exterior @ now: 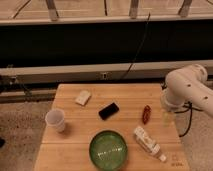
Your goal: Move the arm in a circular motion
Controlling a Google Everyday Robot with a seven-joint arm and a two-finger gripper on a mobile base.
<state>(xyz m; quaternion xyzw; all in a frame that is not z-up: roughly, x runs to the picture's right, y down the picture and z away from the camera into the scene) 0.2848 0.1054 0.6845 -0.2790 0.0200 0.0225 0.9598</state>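
Gripper [166, 114] hangs pointing down, beyond and right of the green bowl [108, 148]; how far open it is, I cannot tell. A white bottle [148, 142] lies just right of the bowl, a white cup [55, 120] beyond-left, a black object [108, 110] straight beyond. The arm [187, 85] curves farthest right of the bowl, past the edge of the wooden table [70, 150].

1. One camera, raised, looks down and forward across the wooden table [125, 95] toward the dark wall panel [75, 45].
2. Mid range; nearly the whole tabletop is in frame.
3. The arm [187, 87] enters from the right, with the gripper [167, 116] hanging at the table's right edge.
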